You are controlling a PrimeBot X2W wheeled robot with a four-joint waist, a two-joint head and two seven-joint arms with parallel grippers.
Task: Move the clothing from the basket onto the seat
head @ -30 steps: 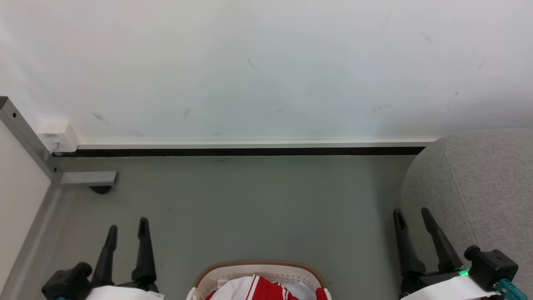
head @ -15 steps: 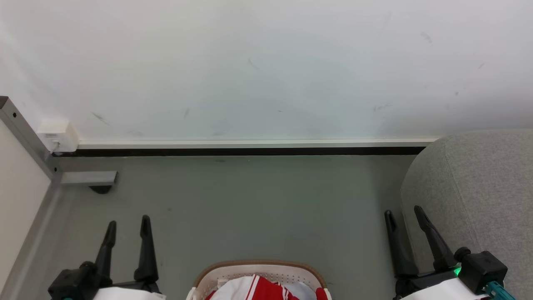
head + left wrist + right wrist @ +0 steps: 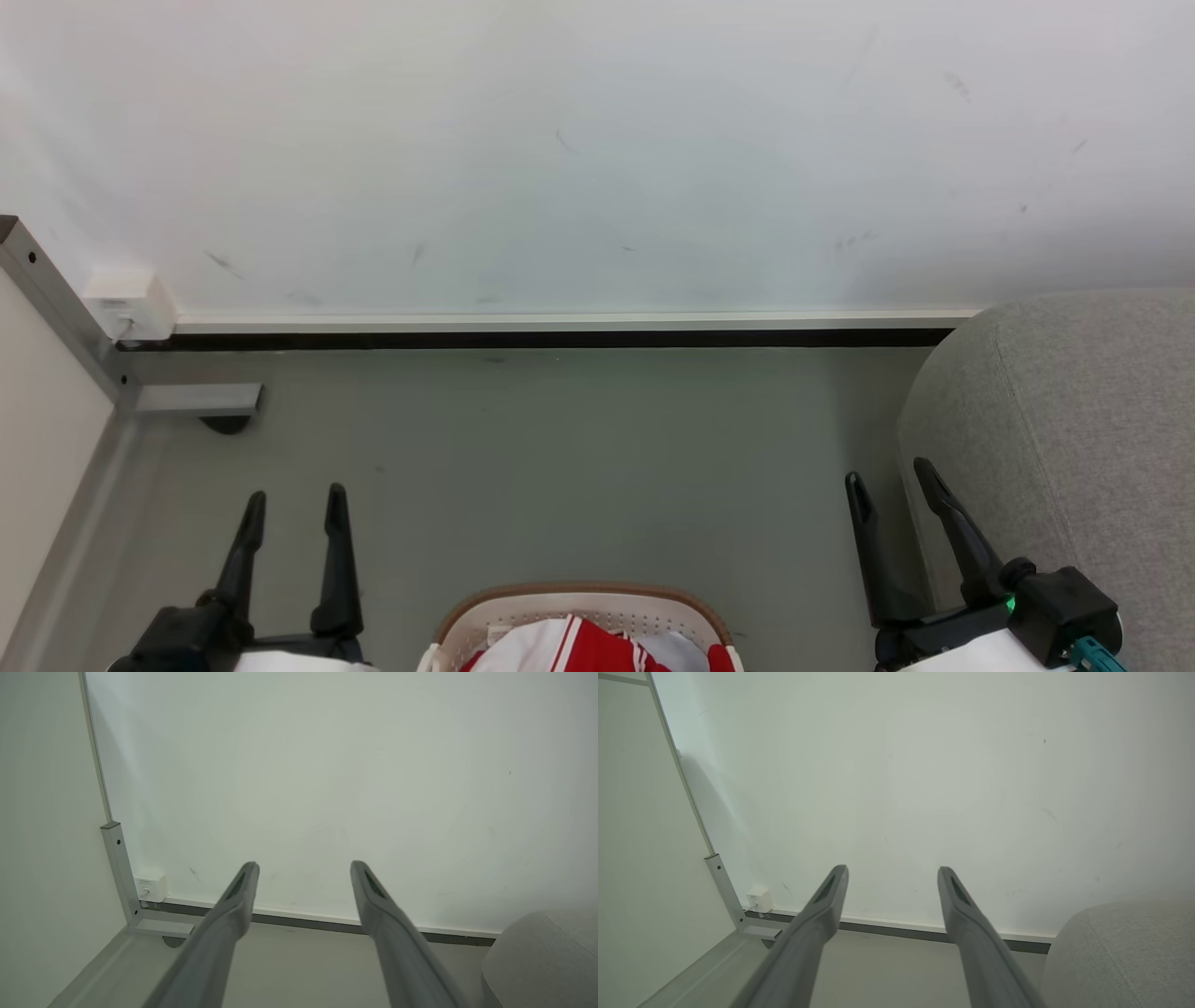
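Observation:
The basket point(image 3: 579, 599) shows its brown rim and off-white perforated wall at the bottom middle of the head view. Red clothing point(image 3: 597, 644) with white stripes lies inside it, mostly cut off by the frame edge. The light-grey seat point(image 3: 1074, 439) stands at the right, its corner also seen in the wrist views point(image 3: 546, 952) point(image 3: 1125, 952). My left gripper point(image 3: 295, 499) is open left of the basket, nothing between its fingers. My right gripper point(image 3: 889, 474) is open between basket and seat, close to the seat's side.
A white wall point(image 3: 597, 149) with a dark baseboard point(image 3: 560, 340) faces me across grey floor point(image 3: 560, 467). At the left stand a pale panel with a metal frame post point(image 3: 56, 308) and foot, and a small white box point(image 3: 129, 303) on the wall.
Both grippers have shifted toward the middle: the left one a little to the right, the right one to the left and slightly away from the seat. Both stay open.

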